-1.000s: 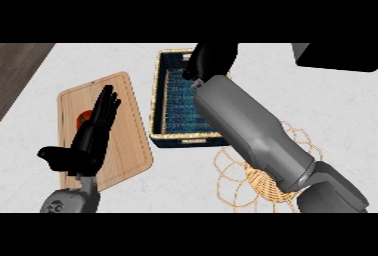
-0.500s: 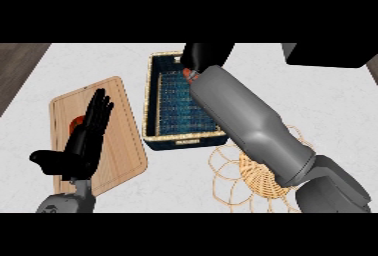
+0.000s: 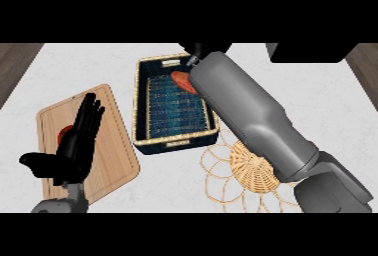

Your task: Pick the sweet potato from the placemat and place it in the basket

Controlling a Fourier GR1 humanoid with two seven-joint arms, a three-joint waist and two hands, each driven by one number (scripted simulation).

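Now release carefully: the sweet potato (image 3: 181, 81) sits inside the basket (image 3: 142, 131), at its far end under your right hand (image 3: 198, 50). Whether those fingers grip it cannot be told. Lift straight up afterward. Your left hand (image 3: 77, 145) rests open over the cutting board (image 3: 114, 170).

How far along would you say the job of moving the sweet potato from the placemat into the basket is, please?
Done: the orange sweet potato is off the round woven straw placemat and inside the dark blue rectangular woven basket, at its far end. In hand: the right robot hand is over that end; its grip is hidden. Left: letting go if needed and pulling back. The left robot hand rests open over the wooden cutting board.
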